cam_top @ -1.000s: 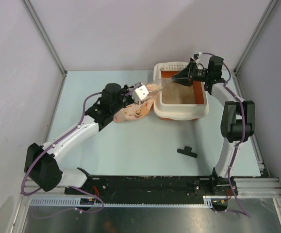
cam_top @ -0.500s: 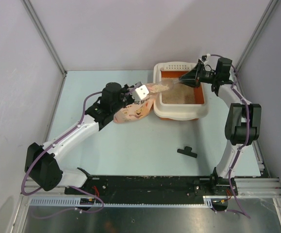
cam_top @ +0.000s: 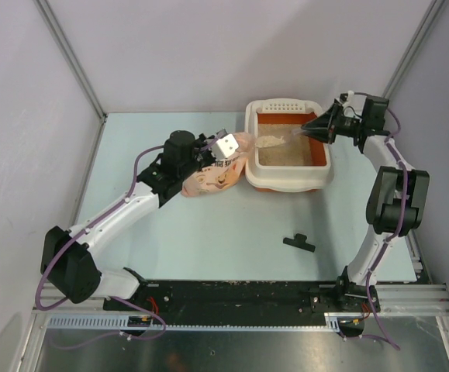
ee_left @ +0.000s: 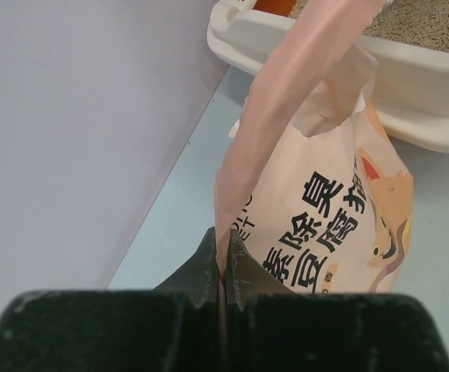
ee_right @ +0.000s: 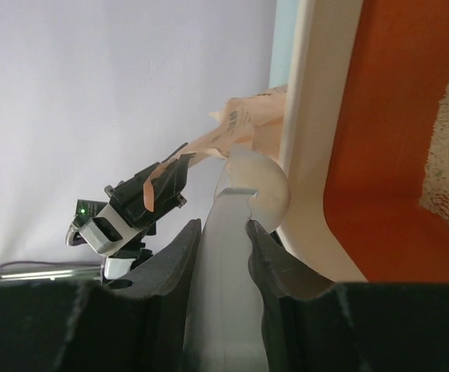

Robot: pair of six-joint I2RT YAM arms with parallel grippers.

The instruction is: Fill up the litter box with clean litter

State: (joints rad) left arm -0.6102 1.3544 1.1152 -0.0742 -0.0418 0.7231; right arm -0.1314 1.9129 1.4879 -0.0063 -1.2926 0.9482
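The litter box [cam_top: 326, 172] stands at the back right, cream rim, orange walls, with tan litter [cam_top: 290, 155] on its floor. The pink-peach litter bag [cam_top: 216, 177] leans against its left side. My left gripper [cam_top: 211, 153] is shut on the bag's upper edge [ee_left: 243, 178], jaws pinching the film [ee_left: 224, 256]. My right gripper [cam_top: 319, 129] is shut on the handle [ee_right: 224, 232] of a clear plastic scoop [cam_top: 271, 142], which holds a heap of litter over the box's left part. The box rim [ee_right: 309, 116] and orange wall [ee_right: 395, 116] fill the right half of the right wrist view.
A small black clip [cam_top: 298, 242] lies on the table in front of the box. Grey walls close in the back and both sides. The box rim [ee_left: 410, 85] sits just beyond the bag in the left wrist view.
My right gripper has drawn back to the right across the box, pulling the scoop out of the bag's mouth with litter on it. The left gripper and the bag have stayed put.
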